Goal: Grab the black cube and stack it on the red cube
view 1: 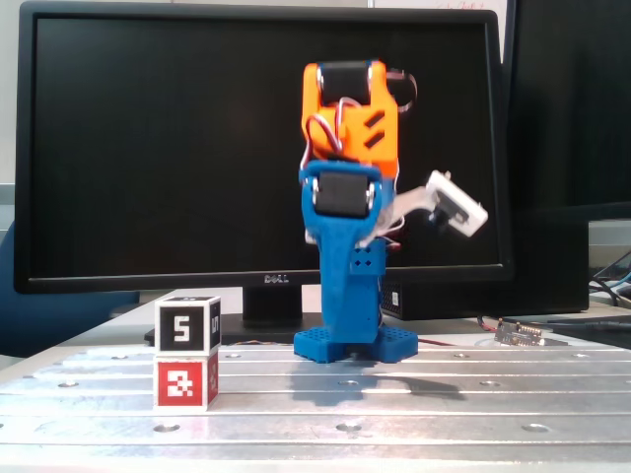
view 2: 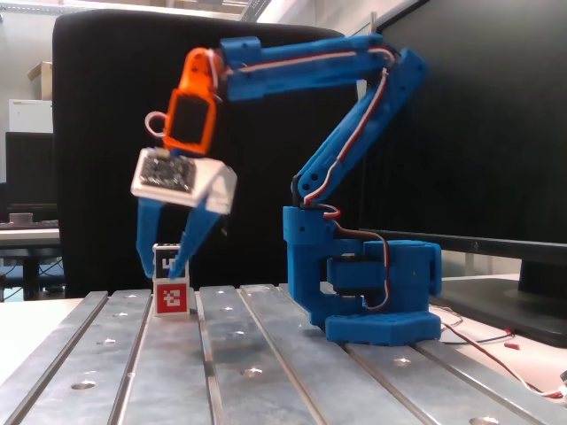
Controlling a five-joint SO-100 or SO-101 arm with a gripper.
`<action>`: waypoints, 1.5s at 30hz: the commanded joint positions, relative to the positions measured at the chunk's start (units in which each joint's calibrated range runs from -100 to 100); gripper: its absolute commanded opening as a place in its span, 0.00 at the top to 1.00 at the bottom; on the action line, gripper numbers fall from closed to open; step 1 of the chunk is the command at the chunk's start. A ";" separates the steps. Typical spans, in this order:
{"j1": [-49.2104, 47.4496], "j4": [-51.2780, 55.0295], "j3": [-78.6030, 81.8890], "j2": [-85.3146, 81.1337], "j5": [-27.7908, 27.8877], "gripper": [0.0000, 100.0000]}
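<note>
The black cube (view 1: 186, 324) already sits squarely on the red cube (view 1: 185, 383), the pair standing toward the left edge of the surface (view 1: 414, 414) in the front-facing fixed view, so the stack looks done and the main danger is undoing it. In the side-on fixed view the gripper (view 2: 163, 267) hangs with its jaws parted a moderate way and holding nothing, the tips overlapping the black cube (view 2: 171, 262) in the picture; whether they straddle it or hang nearer the camera I cannot tell. Should a tip brush a face as the arm swings, the top cube could skid off, since it rests only on a small flat face. Both cubes look like hard, smooth blocks with crisp white edges and printed labels, offering little friction between them. The surface is ribbed, slotted bare metal, so the red cube (view 2: 171, 299) could slide if nudged.
</note>
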 commanded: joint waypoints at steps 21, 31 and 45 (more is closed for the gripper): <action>0.48 -12.65 37.42 -42.68 -3.28 0.94; -1.81 -2.99 41.94 -60.56 -4.91 0.94; -1.14 2.57 41.85 -61.23 -4.60 0.94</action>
